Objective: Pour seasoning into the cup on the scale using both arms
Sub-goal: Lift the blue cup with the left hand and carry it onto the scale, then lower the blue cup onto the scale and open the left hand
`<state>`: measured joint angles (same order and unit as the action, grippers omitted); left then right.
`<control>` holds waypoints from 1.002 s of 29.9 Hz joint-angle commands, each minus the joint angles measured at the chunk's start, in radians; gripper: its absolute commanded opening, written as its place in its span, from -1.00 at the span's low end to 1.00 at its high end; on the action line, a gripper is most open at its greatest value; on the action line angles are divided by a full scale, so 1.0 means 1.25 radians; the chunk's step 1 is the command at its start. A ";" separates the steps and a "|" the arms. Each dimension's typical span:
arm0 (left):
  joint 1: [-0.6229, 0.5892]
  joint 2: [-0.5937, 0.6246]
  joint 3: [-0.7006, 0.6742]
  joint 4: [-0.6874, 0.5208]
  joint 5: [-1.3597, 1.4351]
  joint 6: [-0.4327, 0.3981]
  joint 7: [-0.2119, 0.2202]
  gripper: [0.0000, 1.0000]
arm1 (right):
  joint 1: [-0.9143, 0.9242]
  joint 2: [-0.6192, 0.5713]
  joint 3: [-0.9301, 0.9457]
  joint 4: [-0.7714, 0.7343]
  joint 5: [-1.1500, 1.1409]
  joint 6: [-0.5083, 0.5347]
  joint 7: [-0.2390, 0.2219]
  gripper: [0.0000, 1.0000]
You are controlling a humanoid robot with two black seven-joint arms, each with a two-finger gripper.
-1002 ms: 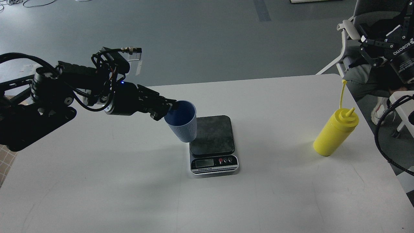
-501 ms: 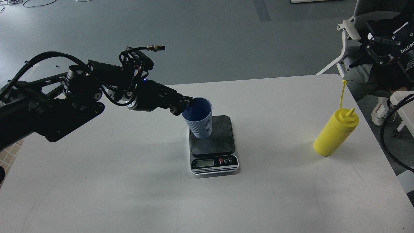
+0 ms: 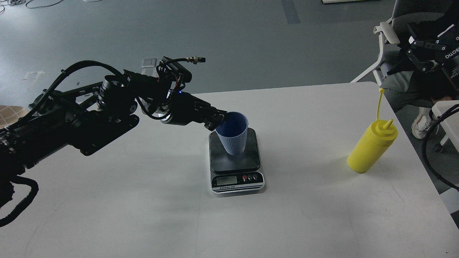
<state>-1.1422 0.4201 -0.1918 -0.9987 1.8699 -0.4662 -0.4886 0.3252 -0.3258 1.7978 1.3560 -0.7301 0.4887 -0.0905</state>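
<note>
The light blue ribbed plastic cup (image 3: 233, 133) is over the dark top of the small grey kitchen scale (image 3: 235, 161) on the white tabletop (image 3: 143, 200). It leans a bit, so it could tip over if let go too soon. The left gripper (image 3: 219, 120) reaches in from the side, pinched shut on the cup's rim. The right gripper (image 3: 426, 50) waits high up, open and empty. The yellow plastic squeeze bottle (image 3: 373, 147) stands far right.
</note>
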 commanded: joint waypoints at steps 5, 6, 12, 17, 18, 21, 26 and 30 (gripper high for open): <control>0.006 -0.008 0.000 0.021 0.010 0.001 0.000 -1.00 | 0.001 0.001 0.002 0.001 0.000 0.000 0.000 0.99; 0.007 -0.011 0.001 0.033 0.010 0.001 0.000 -1.00 | 0.000 0.001 0.002 0.001 0.001 0.000 0.000 0.99; 0.009 -0.021 0.001 0.045 0.011 0.002 0.000 -1.00 | 0.000 0.001 0.001 0.000 -0.001 0.000 0.000 0.99; 0.009 -0.029 0.001 0.053 0.010 0.002 0.000 -1.00 | 0.001 0.001 0.001 0.000 -0.001 0.000 0.000 0.99; 0.009 -0.032 0.001 0.053 0.010 0.002 0.000 -1.00 | 0.001 0.001 0.001 0.000 -0.002 0.000 0.000 0.99; 0.011 -0.040 0.001 0.057 0.011 0.002 0.000 -1.00 | 0.000 0.001 0.001 0.001 -0.001 0.000 0.000 0.99; 0.008 -0.042 0.001 0.063 0.010 0.005 0.000 -1.00 | 0.001 -0.001 0.001 -0.001 -0.002 0.000 0.000 0.99; 0.008 -0.043 0.000 0.065 0.007 0.005 0.000 -0.95 | 0.001 0.000 0.001 -0.001 -0.002 0.000 0.000 0.99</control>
<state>-1.1330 0.3680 -0.1902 -0.9187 1.8807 -0.4602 -0.4887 0.3267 -0.3259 1.7993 1.3557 -0.7328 0.4887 -0.0905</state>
